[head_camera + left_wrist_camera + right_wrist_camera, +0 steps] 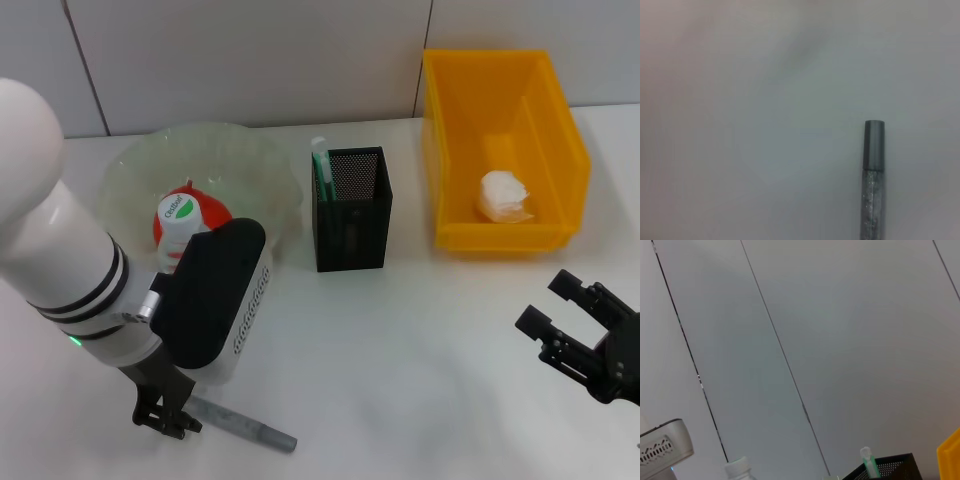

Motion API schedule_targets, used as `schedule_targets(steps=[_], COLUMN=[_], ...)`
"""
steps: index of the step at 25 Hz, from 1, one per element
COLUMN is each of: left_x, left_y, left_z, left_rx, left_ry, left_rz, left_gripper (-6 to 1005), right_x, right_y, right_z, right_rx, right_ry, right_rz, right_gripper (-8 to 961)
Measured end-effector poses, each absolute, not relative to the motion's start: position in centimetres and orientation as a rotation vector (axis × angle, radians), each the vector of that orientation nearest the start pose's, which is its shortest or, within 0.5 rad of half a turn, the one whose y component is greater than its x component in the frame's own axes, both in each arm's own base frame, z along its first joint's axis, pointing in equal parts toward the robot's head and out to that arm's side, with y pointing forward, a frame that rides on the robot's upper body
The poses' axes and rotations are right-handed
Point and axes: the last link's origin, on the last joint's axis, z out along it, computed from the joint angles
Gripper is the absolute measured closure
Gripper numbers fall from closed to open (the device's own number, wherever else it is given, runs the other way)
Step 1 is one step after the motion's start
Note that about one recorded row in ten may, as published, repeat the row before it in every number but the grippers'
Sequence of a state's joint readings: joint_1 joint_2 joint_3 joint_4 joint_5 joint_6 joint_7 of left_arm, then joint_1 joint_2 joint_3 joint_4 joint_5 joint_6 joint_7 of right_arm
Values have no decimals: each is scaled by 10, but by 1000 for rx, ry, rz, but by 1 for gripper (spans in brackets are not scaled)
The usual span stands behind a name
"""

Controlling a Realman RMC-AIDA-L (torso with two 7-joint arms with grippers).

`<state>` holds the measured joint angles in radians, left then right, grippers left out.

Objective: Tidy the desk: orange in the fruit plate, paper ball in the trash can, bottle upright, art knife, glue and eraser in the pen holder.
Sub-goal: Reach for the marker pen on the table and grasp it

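Note:
The orange lies in the pale-green fruit plate. Just in front of it the bottle stands upright, its body mostly hidden by my left arm. The paper ball rests inside the yellow trash can. A green-and-white item sticks out of the black mesh pen holder. My left gripper hangs low over one end of a slim grey capped stick lying on the table; whether that is the knife or the glue I cannot tell. My right gripper is open at the front right. The eraser is out of view.
The white table runs to a wall behind the containers. The right wrist view looks up at the wall panels and catches the bottle cap, the pen holder's rim and a corner of the trash can.

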<state>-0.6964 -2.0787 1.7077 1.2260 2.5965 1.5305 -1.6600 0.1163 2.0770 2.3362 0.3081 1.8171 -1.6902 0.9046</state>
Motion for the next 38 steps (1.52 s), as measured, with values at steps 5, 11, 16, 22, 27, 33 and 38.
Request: schedule_targets(steps=[5, 11, 16, 22, 27, 33, 38], left_x=[-164, -161, -161, -158, -149, -141, -134], left_y=[336, 335, 334, 329, 326, 323, 319], left_z=[-61, -63, -64, -68, -72, -78, -84], left_rx=[-2980, -2981, -2981, -2983, -2971, -2972, -2993], left_ry=[712, 718, 719, 743, 753, 778, 809], left_rz=[979, 990, 997, 1032, 1062, 1075, 1041], left_gripper=[489, 494, 562, 592, 582, 584, 586], right_x=[337, 337, 337, 337, 337, 336, 336], right_y=[202, 202, 202, 202, 202, 203, 203], right_z=[0, 0, 1, 1, 1, 0, 0], right_rx=[-2076, -2077, -2077, -2078, -2079, -2080, -2081], right_ry=[715, 714, 716, 722, 721, 720, 720], right_rz=[1163, 1162, 1163, 1165, 1165, 1167, 1167], right_gripper=[127, 127, 127, 127, 128, 128, 128])
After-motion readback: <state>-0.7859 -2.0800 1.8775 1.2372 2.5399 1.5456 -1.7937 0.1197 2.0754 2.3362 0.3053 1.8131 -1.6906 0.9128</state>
